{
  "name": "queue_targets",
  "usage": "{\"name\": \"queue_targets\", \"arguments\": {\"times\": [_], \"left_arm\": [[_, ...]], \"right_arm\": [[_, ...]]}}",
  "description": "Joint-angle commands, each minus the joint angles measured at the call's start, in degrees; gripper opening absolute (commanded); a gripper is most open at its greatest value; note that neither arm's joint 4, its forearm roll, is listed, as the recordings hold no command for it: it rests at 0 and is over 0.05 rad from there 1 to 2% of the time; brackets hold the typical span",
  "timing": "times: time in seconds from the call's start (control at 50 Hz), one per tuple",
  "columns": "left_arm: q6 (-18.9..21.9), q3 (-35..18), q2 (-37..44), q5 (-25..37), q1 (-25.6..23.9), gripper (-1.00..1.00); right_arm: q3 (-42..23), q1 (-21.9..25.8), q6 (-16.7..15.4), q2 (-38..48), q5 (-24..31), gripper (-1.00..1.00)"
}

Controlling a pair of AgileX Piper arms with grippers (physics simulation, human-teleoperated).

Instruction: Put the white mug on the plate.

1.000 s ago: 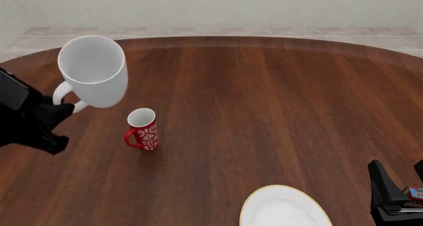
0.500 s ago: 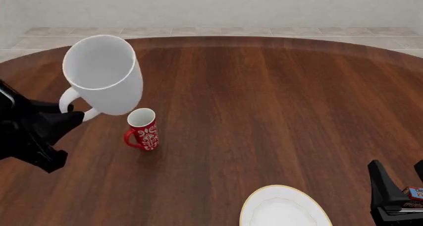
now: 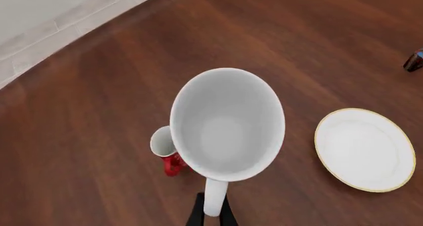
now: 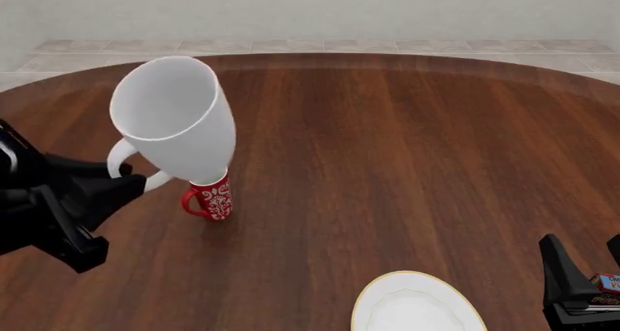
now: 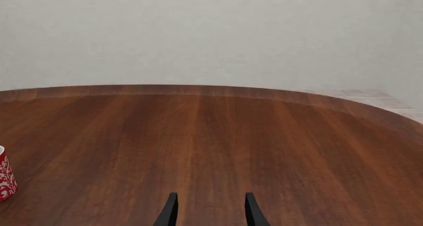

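The white mug (image 4: 177, 124) hangs in the air at the table's left, tilted with its mouth facing up toward the camera. My left gripper (image 4: 131, 180) is shut on its loop handle; in the left wrist view the mug (image 3: 228, 124) fills the middle and the fingers (image 3: 197, 213) pinch the handle. The plate (image 4: 417, 303), white with a gold rim, lies at the table's front edge right of centre, and shows too in the left wrist view (image 3: 365, 149). My right gripper (image 5: 209, 211) is open and low at the front right, with nothing between its fingers.
A small red mug (image 4: 209, 197) with a white floral pattern stands on the table directly under the lifted mug, partly hidden by it; its edge also shows in the right wrist view (image 5: 5, 179). The right arm (image 4: 576, 284) sits at the front right corner.
My left gripper has carried the white mug to the right and toward the front, so it now overlaps the red mug. The mug has tilted further. The right arm has not moved.
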Motion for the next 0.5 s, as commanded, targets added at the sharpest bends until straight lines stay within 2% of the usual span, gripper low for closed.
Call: {"name": "queue_targets", "arguments": {"times": [0.02,0.5], "left_arm": [[-1.43,1.36,-0.38,-1.48,-2.55,-1.0],[1.0,3.37,0.06,-3.1,-1.75,-1.0]], "right_arm": [[0.0,0.01,-0.01,0.02,-0.01,1.0],[0.0,-0.01,0.01,0.01,0.0,1.0]]}}
